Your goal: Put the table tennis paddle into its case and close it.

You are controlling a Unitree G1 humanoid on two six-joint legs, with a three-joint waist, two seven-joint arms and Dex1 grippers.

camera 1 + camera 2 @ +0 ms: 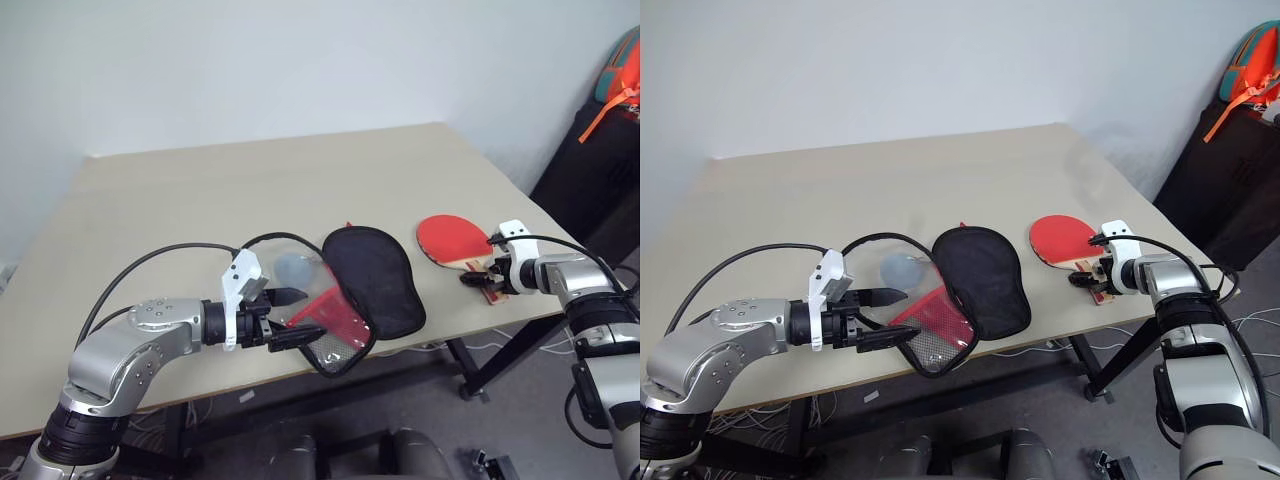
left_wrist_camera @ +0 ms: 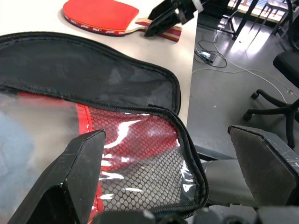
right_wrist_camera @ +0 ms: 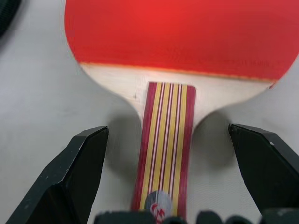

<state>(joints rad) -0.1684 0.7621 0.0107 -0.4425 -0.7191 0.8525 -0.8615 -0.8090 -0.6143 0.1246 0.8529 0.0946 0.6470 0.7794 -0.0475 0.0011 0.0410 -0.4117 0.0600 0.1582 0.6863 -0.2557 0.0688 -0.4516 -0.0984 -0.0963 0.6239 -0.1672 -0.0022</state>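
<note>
The table tennis paddle (image 1: 452,238) lies flat on the tan table (image 1: 250,200) near its right front edge, red face up. Its striped wooden handle (image 3: 166,140) points at my right gripper (image 1: 482,282). That gripper is open, its fingers (image 3: 84,172) low on either side of the handle and apart from it. The case (image 1: 375,280) lies unzipped at the front middle, its black-lined half spread open on the table. The red, mesh and clear-window half (image 2: 140,154) hangs over the table's front edge. My left gripper (image 1: 305,315) is open, and its fingers (image 2: 77,172) straddle that half.
A black cabinet (image 1: 590,180) stands to the right of the table with a bag with orange straps (image 1: 620,75) on top. An office chair (image 2: 280,93) and loose cables sit on the floor beyond the table's right edge.
</note>
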